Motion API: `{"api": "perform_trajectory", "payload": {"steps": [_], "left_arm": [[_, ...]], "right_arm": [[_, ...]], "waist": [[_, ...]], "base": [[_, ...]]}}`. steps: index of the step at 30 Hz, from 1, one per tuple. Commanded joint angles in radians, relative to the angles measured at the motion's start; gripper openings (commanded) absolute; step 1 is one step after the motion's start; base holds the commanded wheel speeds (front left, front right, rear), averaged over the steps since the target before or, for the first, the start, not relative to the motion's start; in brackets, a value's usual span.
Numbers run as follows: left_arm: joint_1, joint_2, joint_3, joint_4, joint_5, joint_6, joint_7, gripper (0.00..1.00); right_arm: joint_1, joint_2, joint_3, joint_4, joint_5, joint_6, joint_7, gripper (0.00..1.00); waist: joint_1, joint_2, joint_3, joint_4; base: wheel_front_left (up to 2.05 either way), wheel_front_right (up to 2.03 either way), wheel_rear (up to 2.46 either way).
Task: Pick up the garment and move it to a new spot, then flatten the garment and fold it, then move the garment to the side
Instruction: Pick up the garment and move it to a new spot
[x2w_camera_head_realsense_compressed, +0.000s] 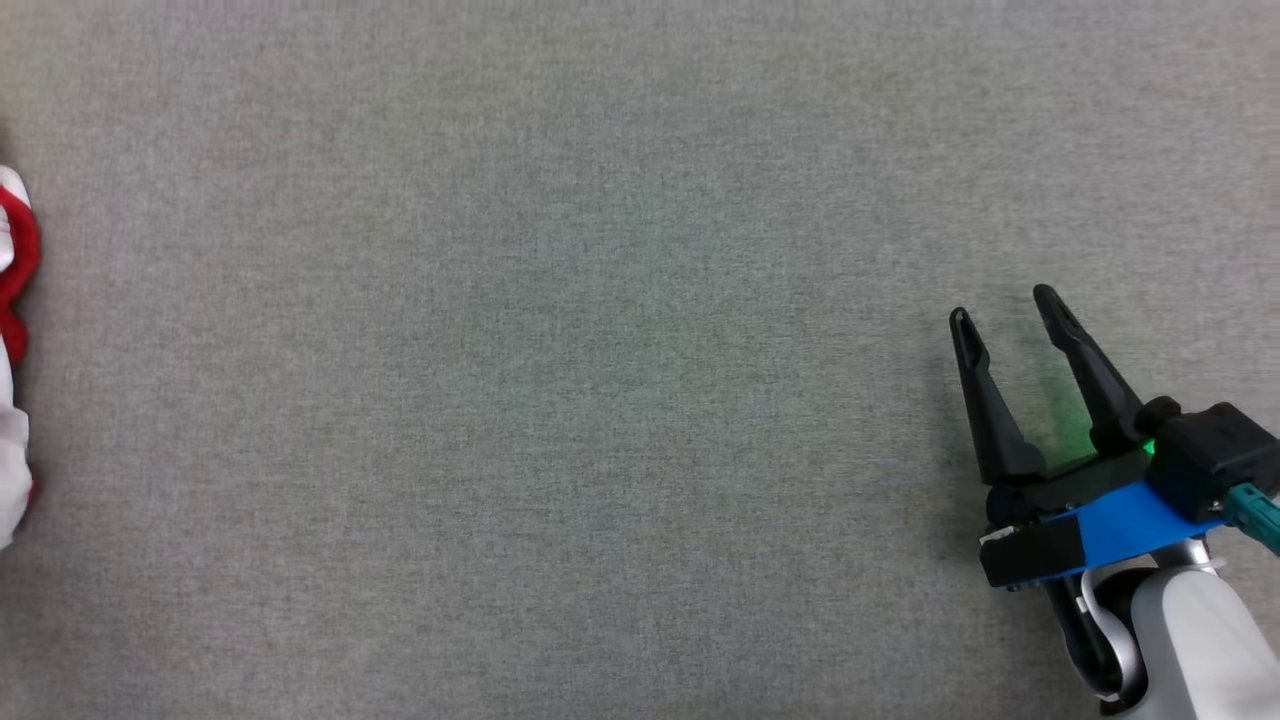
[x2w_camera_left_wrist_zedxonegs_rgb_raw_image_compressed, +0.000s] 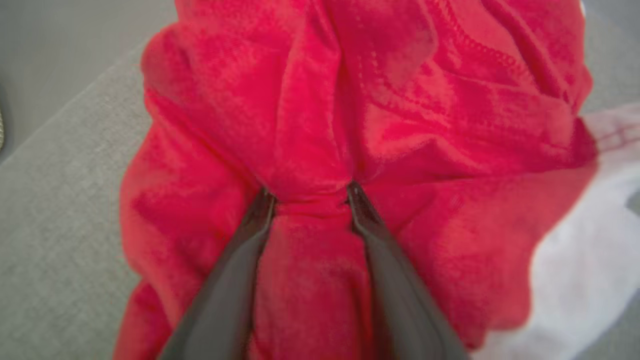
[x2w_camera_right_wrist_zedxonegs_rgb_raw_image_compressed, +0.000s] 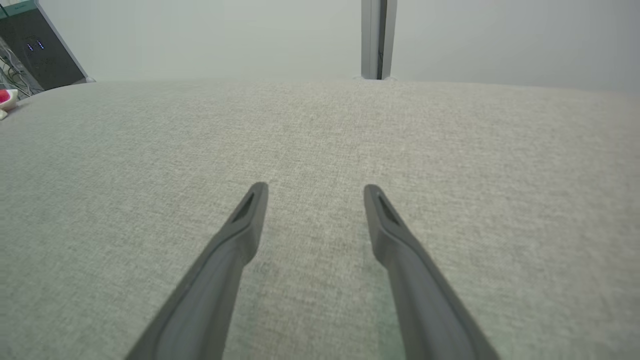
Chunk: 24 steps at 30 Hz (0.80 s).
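The garment (x2w_camera_left_wrist_zedxonegs_rgb_raw_image_compressed: 380, 115) is a crumpled heap of red cloth with a white part at its right, lying on the grey table. In the left wrist view my left gripper (x2w_camera_left_wrist_zedxonegs_rgb_raw_image_compressed: 310, 192) is pushed down into the red cloth, its fingers still apart with a bunched fold between the tips. An edge of the garment (x2w_camera_head_realsense_compressed: 12, 300) shows at the far left of the head view, and a small bit of the garment (x2w_camera_right_wrist_zedxonegs_rgb_raw_image_compressed: 6, 96) at the far left of the right wrist view. My right gripper (x2w_camera_head_realsense_compressed: 1003, 305) hovers open over bare table at the lower right, holding nothing.
The grey fabric-covered table (x2w_camera_head_realsense_compressed: 600, 400) spreads wide between the garment and my right gripper. Its far edge meets a pale wall with a vertical post (x2w_camera_right_wrist_zedxonegs_rgb_raw_image_compressed: 378, 40). A dark cabinet with cables (x2w_camera_right_wrist_zedxonegs_rgb_raw_image_compressed: 40, 50) stands beyond the table's far left corner.
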Motion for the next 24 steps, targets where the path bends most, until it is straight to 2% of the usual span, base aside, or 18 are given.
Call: {"api": "perform_trajectory", "payload": {"steps": [1,6,11,18,24], "left_arm": [[0.043,-0.051,-0.034,0.007,-0.009,-0.013,0.03,0.0],[0.033,0.035,-0.017,-0.109,0.04,-0.02,-0.038,0.0],[0.0,0.07,-0.061,-0.231,0.083,-0.054,-0.055,0.0],[-0.075,0.043,-0.183,-0.424,0.108,-0.109,-0.004,0.0],[-0.121,-0.019,-0.341,-0.554,0.114,-0.182,0.058,0.0]], "right_arm": [[-0.009,0.007,0.001,0.008,0.005,0.0,-0.011,1.0],[-0.003,0.023,0.01,0.056,0.023,0.0,-0.039,1.0],[0.027,0.039,0.013,0.111,0.044,0.0,-0.063,1.0],[0.086,0.061,0.0,0.151,0.054,0.0,-0.075,1.0],[0.116,0.071,0.011,0.143,0.062,0.0,-0.067,1.0]], "waist": [[0.0001,0.0,-0.021,-0.01],[0.0001,0.0,-0.11,-0.015],[0.0001,0.0,-0.236,-0.016],[0.0001,0.0,-0.401,-0.035],[0.0001,0.0,-0.461,-0.094]], "base": [[0.0,0.0,0.0],[0.0,0.0,0.0],[0.0,0.0,0.0],[0.0,0.0,0.0],[0.0,0.0,0.0]]}}
